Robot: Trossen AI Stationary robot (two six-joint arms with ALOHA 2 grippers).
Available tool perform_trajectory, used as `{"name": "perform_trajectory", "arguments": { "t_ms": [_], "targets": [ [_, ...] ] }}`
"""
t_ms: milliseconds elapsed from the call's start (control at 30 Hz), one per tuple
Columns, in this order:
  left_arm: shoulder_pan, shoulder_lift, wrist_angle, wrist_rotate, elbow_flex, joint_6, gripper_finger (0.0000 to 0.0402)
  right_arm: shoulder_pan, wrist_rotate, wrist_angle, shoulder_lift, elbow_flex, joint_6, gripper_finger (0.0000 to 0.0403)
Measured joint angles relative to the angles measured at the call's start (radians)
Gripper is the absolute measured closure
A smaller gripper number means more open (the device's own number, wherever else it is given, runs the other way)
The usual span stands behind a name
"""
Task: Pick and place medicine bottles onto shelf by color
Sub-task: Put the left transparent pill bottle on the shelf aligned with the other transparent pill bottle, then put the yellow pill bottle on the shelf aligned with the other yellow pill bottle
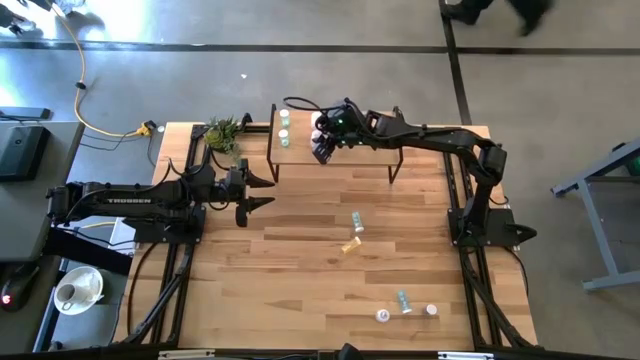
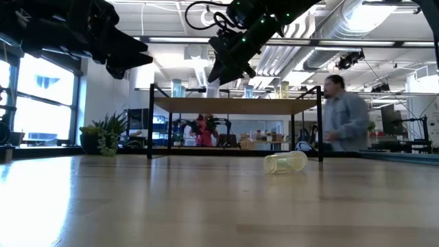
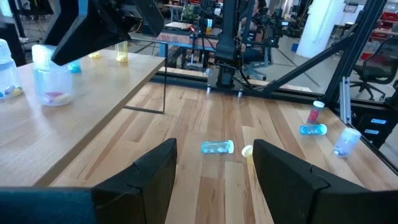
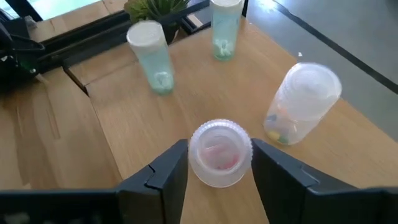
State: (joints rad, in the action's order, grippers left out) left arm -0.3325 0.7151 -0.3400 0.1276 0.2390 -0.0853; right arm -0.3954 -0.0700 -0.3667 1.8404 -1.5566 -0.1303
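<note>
The shelf (image 1: 345, 152) stands at the table's far side. My right gripper (image 4: 219, 163) reaches over its left part, slanting down, fingers open on either side of a white-capped pinkish bottle (image 4: 219, 152) that stands upright on the board. Two teal bottles (image 4: 151, 56) (image 4: 225, 28) and a clear white one (image 4: 301, 102) stand beyond it. A teal bottle (image 1: 357, 221) and a yellow one (image 1: 350, 245) lie on the table's middle. My left gripper (image 1: 262, 192) waits open at the left, holding nothing. My right gripper's fingers (image 4: 171, 168) stand close beside the cap (image 4: 199, 134) of the pinkish bottle, one on each side, coming from above at a slant. Whether they touch it I cannot tell. The bottle stands upright on its base on the shelf board.
Three more bottles (image 1: 404, 300) are near the table's front right. A potted plant (image 1: 222, 132) stands left of the shelf. A person (image 2: 343, 116) moves in the room behind the table. Two bottles lie between the shelf and the front bottles.
</note>
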Motion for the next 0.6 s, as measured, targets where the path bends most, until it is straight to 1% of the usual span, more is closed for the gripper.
{"name": "perform_trajectory", "arguments": {
  "t_ms": [300, 467, 600],
  "targets": [
    [0.000, 0.000, 0.000, 0.000, 0.000, 0.000, 0.0202, 0.000, 0.001, 0.008, 0.003, 0.000, 0.000, 0.0198],
    [0.000, 0.000, 0.000, 0.000, 0.000, 0.000, 0.0202, -0.002, 0.001, 0.008, -0.003, 0.000, 0.000, 0.0195],
    [0.000, 0.000, 0.000, 0.000, 0.000, 0.000, 0.0202, -0.003, 0.011, 0.010, -0.040, 0.000, -0.001, 0.0194]
  ]
}}
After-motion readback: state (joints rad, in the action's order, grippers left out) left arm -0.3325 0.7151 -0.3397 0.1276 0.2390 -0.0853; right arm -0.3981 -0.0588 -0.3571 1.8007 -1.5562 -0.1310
